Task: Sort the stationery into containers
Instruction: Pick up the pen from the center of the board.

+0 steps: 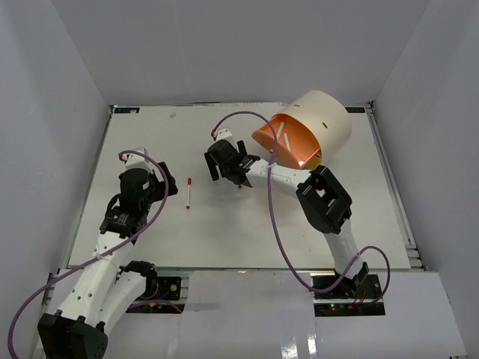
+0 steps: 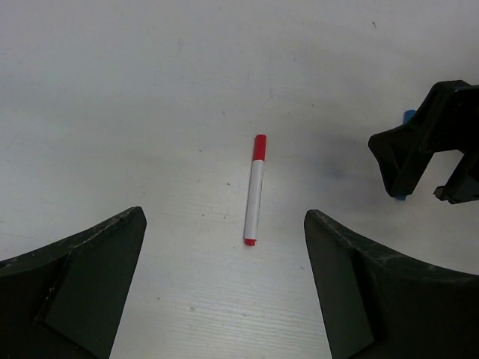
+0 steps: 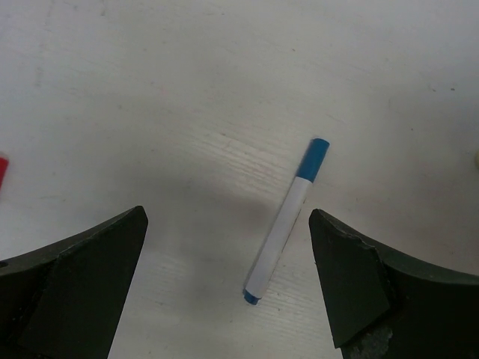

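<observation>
Table (image 1: 224,247) white, red marker (image 2: 254,191) on it, walls (image 1: 224,45) white | left gripper (image 2: 224,215) spread, empty | right gripper (image 3: 228,215) spread, empty

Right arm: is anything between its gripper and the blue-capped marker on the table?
Nothing visible does. The right gripper is open above the blue-capped marker, which lies alone on the bare table between the two fingers in the wrist view. The red marker lies well off to one side.
</observation>
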Robot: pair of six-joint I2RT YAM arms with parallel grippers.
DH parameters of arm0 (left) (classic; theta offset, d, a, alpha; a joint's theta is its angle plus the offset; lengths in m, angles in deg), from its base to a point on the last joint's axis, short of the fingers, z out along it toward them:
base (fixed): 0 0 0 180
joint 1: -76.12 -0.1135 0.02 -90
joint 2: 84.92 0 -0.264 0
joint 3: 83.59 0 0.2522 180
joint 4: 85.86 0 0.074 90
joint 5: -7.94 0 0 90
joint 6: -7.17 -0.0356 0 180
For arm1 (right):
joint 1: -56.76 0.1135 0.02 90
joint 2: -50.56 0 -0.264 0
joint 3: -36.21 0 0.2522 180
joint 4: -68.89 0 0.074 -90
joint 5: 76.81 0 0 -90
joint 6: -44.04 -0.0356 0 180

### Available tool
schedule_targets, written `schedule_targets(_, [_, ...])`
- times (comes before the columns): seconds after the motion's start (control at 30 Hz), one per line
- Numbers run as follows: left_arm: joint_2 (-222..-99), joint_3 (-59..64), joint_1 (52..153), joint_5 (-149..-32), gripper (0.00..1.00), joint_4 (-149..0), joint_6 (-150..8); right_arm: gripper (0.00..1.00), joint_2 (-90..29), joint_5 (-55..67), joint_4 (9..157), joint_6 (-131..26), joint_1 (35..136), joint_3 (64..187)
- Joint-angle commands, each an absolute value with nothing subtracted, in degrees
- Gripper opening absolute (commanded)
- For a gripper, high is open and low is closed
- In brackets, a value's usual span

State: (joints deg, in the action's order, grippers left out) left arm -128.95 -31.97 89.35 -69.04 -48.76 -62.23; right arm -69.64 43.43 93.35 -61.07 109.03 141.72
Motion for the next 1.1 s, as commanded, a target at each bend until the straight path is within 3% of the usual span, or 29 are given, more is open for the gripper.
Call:
schedule_targets(0.0, [-127.7, -32.3, 89.1, -68.9, 0.98, -49.4, -62.3, 0.95, -71.1, 47.8, 92.4, -67.1, 107.0, 144.5])
schedule_targets(0.43, [-127.6, -32.2, 89.1, -69.2, 0.98, -49.4, -62.3, 0.91, -75.6, 44.7, 92.6, -74.2, 104.8, 143.1])
schedule_targets(0.7, [-127.5, -32.3, 89.1, -69.3, 0.98, -49.4, -62.2, 0.81, -76.9, 37.8, 93.7, -76.5, 104.9, 141.6])
schedule_targets(0.8, [-127.6, -32.2, 89.1, -69.3, 0.98, -49.4, -62.3, 0.69, -77.1, 35.7, 94.1, -76.5, 105.4, 140.9])
schedule_targets(0.9, [-127.5, -32.2, 89.1, -69.3, 0.98, -49.5, -62.3, 0.64, -76.6, 34.7, 93.2, -75.3, 106.2, 139.5])
schedule_targets(1.07, [-127.5, -32.4, 89.1, -69.1, 0.98, -49.5, -62.3, 0.39, -75.0, 33.1, 93.1, -71.5, 109.1, 137.3])
